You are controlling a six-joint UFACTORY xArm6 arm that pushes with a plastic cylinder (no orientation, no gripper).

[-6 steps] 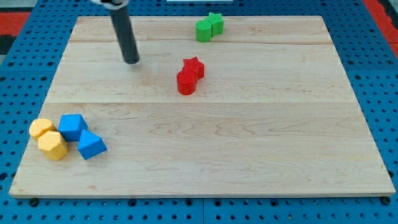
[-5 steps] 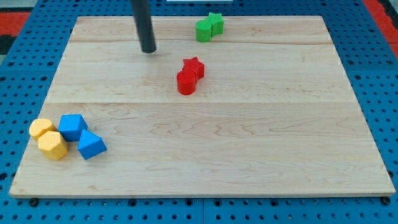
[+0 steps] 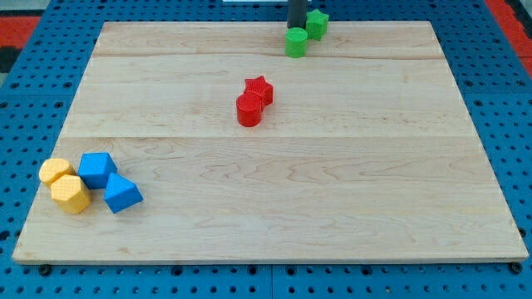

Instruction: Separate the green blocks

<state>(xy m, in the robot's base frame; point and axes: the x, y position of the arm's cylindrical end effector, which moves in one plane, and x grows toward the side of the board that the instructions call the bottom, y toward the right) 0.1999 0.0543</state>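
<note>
Two green blocks lie at the view's top edge of the wooden board (image 3: 349, 174). The rounded green block (image 3: 296, 41) sits lower left and the green star (image 3: 316, 23) upper right, with a narrow gap or bare contact between them; I cannot tell which. My tip (image 3: 296, 27) stands just above the rounded green block and to the left of the green star, close against both. Only the rod's lowest part shows.
A red star (image 3: 258, 88) touches a red cylinder (image 3: 248, 110) near the board's middle. At the bottom left, two blue blocks (image 3: 97, 169) (image 3: 122, 193) and two yellow blocks (image 3: 56, 171) (image 3: 70, 193) are clustered together.
My tip has moved right and up to the green blocks. Both green blocks have shifted right; the star has gone further up and right, off the other block.
</note>
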